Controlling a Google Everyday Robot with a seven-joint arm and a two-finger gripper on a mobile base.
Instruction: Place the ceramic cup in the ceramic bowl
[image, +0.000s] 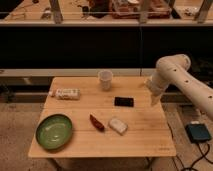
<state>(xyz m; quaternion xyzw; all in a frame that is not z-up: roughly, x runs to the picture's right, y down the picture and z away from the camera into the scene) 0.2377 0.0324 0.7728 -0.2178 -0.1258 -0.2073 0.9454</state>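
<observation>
I have the gripper (155, 96) hanging over the right edge of the desk (145, 136), at the end of the pale arm that reaches in from the right. It is partly open. It carries nothing that I can make out.

The ceramic cup (105, 80) stands upright at the far edge of the desk, near the middle, well apart from the gripper and untouched. The ceramic bowl (54, 131) sits at the near left corner with nothing in it. So I judge the step in hand to be the reach for the cup.

To do it well, I would go left and farther, staying high enough to pass over the black flat thing (123, 102) that lies between gripper and cup. I would come down on the cup from above, centred on it, since it tapers and could tip or slide under an off-centre squeeze.

For the carry to the bowl, the white labelled bottle (66, 93) lying on its side and the reddish-brown thing (96, 122) lie near the diagonal path, so I would lift clear before crossing.
</observation>
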